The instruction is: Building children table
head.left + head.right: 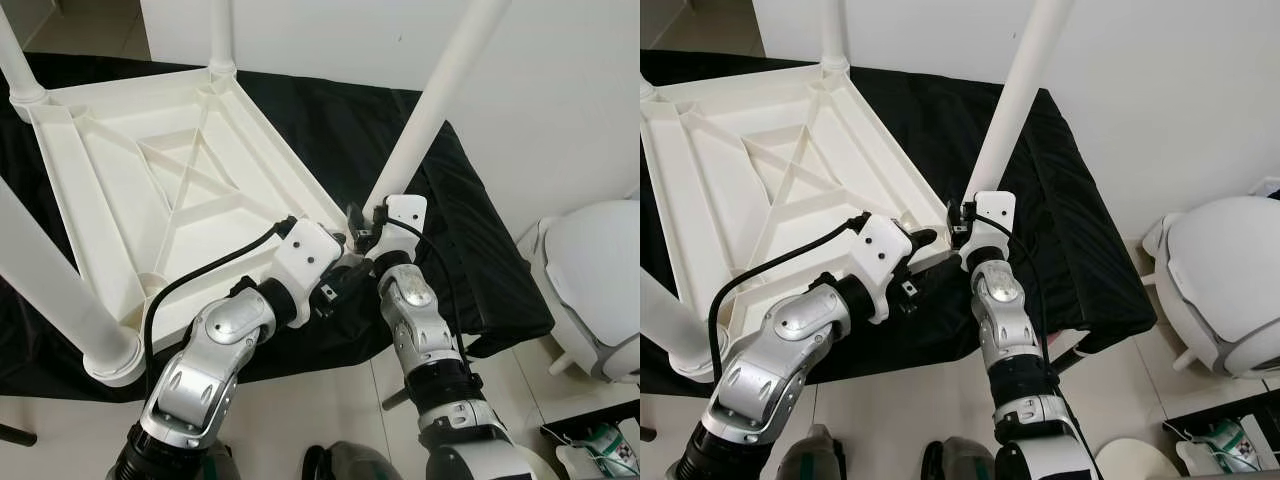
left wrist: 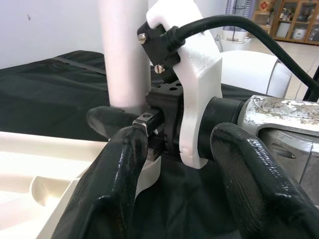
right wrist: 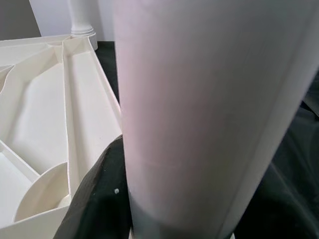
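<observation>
White plastic children's table (image 1: 150, 190), inverted on black cloth (image 1: 480, 260): left hand (image 1: 335, 285), fingers apart, just beside near-corner leg (image 1: 430, 110), which stands upright, long axis vertical, right hand (image 1: 362, 228) clamped at its base.

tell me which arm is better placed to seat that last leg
Right. The right gripper is already at the base of the leg, by the tabletop corner; the left gripper sits beside it.
</observation>
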Available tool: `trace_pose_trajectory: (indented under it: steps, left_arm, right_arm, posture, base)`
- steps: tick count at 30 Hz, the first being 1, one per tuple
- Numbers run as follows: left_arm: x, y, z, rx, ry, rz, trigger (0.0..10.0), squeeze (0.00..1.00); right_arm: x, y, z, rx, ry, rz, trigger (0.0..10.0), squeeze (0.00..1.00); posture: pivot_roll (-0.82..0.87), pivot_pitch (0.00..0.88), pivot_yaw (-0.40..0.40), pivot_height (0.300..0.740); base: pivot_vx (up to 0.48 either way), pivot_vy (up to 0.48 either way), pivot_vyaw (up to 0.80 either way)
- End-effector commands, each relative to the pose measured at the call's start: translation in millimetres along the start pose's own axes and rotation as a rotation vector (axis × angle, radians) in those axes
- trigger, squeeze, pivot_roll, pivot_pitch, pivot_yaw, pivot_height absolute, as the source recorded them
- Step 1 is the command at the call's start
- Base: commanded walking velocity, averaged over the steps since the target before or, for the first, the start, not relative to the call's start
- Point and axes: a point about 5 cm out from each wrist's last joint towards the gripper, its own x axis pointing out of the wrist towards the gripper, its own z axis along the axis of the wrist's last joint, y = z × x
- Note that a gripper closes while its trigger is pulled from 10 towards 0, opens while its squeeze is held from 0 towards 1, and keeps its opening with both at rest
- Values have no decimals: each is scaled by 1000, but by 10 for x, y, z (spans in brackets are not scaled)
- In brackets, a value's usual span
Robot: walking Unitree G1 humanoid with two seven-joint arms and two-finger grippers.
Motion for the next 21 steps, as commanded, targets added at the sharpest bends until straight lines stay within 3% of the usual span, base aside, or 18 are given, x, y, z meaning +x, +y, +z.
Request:
trace_pose_trajectory:
  steps: [1,2,3,4,8,11,12,14,15,16,19,21]
  left_arm:
    - [2,-15,6,-3,0,32,10000,0]
    - [2,-15,6,-3,0,32,10000,0]
    - [3,-16,4,-3,-1,33,10000,0]
    - [5,-14,4,-3,-1,34,10000,0]
    - [5,0,7,1,-3,37,10000,0]
    - [4,3,10,3,-3,37,10000,0]
    - [4,3,11,5,-4,36,10000,0]
    - [4,3,11,5,-4,36,10000,0]
    - [4,6,10,6,-3,36,10000,0]
    - [4,6,10,6,-3,36,10000,0]
    - [5,20,14,8,-4,36,10000,0]
    - [5,20,14,8,-4,36,10000,0]
  right_arm:
    - [-41,-37,-91,16,46,-17,10000,0]
    - [-41,-37,-91,16,46,-17,10000,0]
    - [-38,-71,-92,15,52,-15,10000,855]
    - [-26,-97,-90,36,59,24,10000,1000]
    - [16,-160,-31,58,46,143,10000,1000]
    - [51,-239,11,30,44,199,10000,1000]
    - [79,-312,49,6,54,272,10000,1000]
    - [79,-312,49,6,54,272,10000,1000]
    - [88,-337,61,-12,62,301,10000,0]
    - [88,-337,61,-12,62,301,10000,0]
    - [106,-434,85,-135,95,426,10000,0]
    - [106,-434,85,-135,95,426,10000,0]
  posture:
    - [3,25,-144,740]
    - [3,25,-144,740]
    - [4,20,-145,740]
    - [4,18,-146,740]
    - [7,10,-145,740]
    - [7,10,-145,740]
    - [7,10,-145,740]
    - [7,10,-145,740]
    - [7,5,-141,740]
    - [7,5,-141,740]
    - [8,5,-140,740]
    - [8,5,-140,740]
  base:
    - [0,0,0]
    - [0,0,0]
    - [0,0,0]
    - [0,0,0]
    - [0,0,0]
    - [0,0,0]
    - [0,0,0]
    - [0,0,0]
    - [0,0,0]
    - [0,0,0]
    - [0,0,0]
    - [0,0,0]
